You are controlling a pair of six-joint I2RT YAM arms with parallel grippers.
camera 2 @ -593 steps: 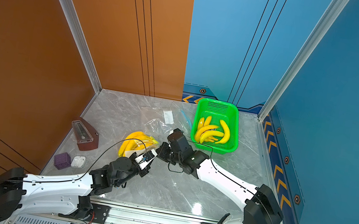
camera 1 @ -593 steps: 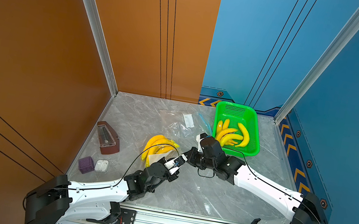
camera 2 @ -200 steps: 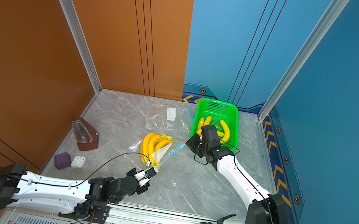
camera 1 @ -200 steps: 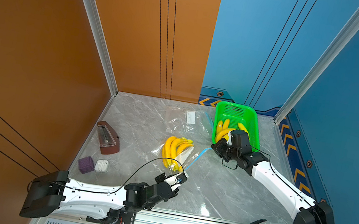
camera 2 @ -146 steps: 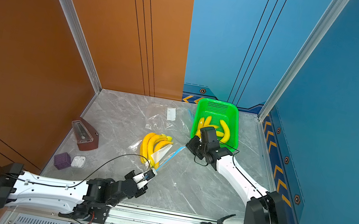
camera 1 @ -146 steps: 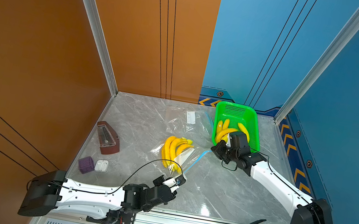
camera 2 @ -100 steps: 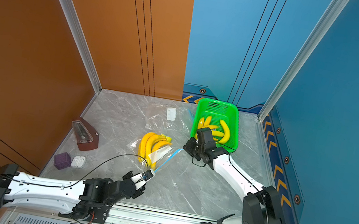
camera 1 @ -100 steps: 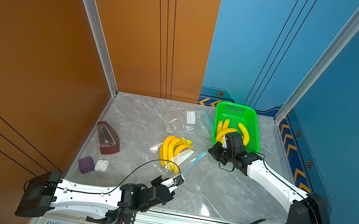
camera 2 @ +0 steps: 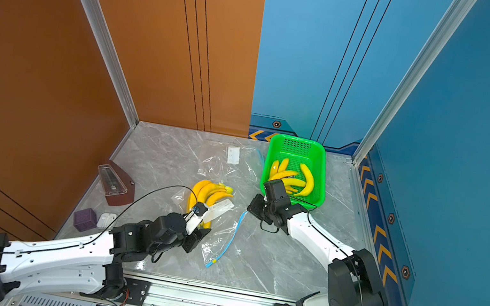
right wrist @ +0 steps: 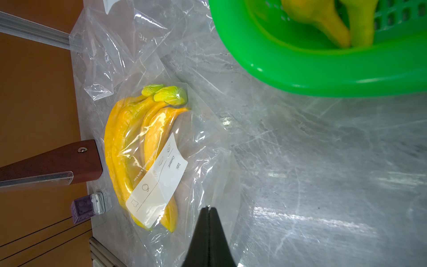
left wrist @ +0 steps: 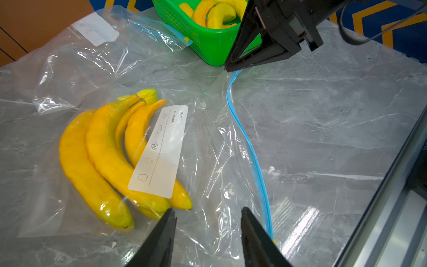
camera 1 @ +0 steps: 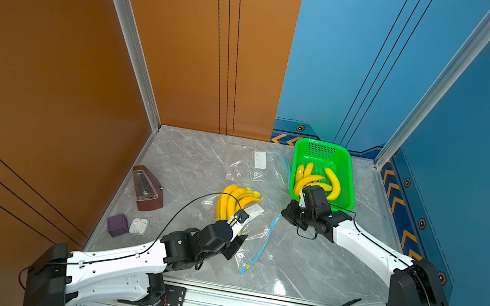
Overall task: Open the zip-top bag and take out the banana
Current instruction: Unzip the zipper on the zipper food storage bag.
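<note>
the banana bunch point(camera 1: 230, 203) is seen inside the limp, slippery zip-top bag point(camera 1: 251, 240) mid-table point(camera 1: 301, 271), at 9 o'clock of its blue zip point(left wrist: 245, 138). the left pincer point(left wrist: 208, 211) is spread open and empty; the right pincer point(left wrist: 228, 68) is pinched on the zip's end. the firm, light bunch is best gripped mid-body.

2 top views high, looking down on whole table point(camera 1: 317, 273), 2 wrist views close, sharing the zip-top bag point(left wrist: 159, 150)
</note>
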